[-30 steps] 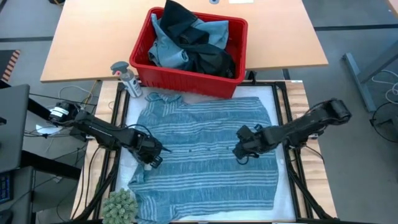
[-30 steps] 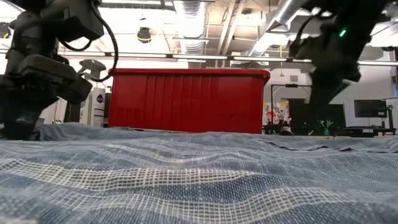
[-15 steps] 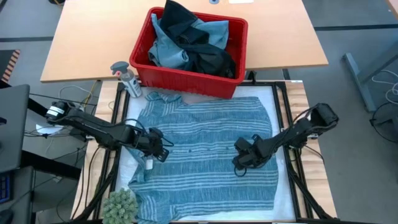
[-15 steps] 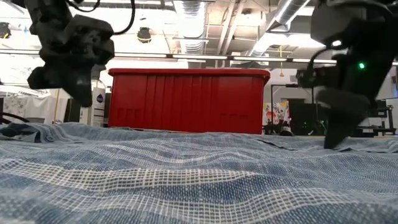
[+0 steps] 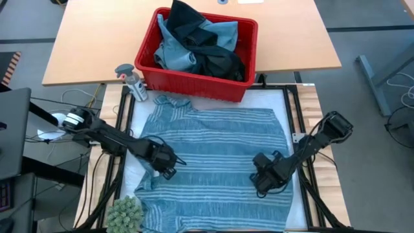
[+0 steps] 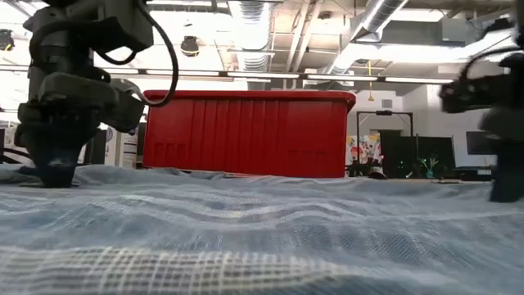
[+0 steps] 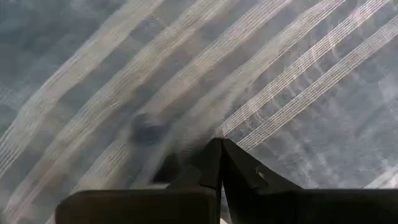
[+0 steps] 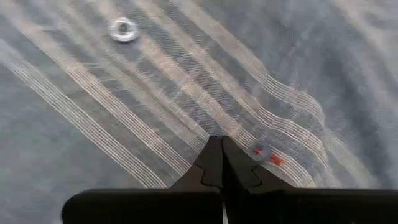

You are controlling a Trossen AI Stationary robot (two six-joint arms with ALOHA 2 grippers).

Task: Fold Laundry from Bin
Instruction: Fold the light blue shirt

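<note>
A big striped shirt (image 5: 213,162) lies spread out flat on the desk (image 5: 310,97). It is grey-blue with pale stripes. Its collar end is at the left, and one side is just in front of the red bin (image 5: 194,81). The bin sits at the far side of the shirt. It is full of more laundry (image 5: 194,45), some light blue and some black, piled up above the rim.

The left end effector (image 5: 167,169) is down on the shirt, near its left edge. Its two fingers are pressed together, with the tips touching the cloth. In the left wrist view the closed tips (image 7: 219,149) point at the pale stripes. I cannot tell if any cloth is caught between them.

The right end effector (image 5: 264,184) is down on the shirt too, near its right side and closer to the near end. Its fingers are also pressed together. In the right wrist view the closed tips (image 8: 219,146) rest on the stripes, and a small round button (image 8: 123,28) shows farther off on the cloth.

A grey spray bottle (image 5: 131,81) stands beside the bin's left corner. A bumpy green thing (image 5: 124,212) sits at the near left corner of the shirt.

In the low view the bin (image 6: 246,133) stands behind the rumpled cloth (image 6: 262,238).
</note>
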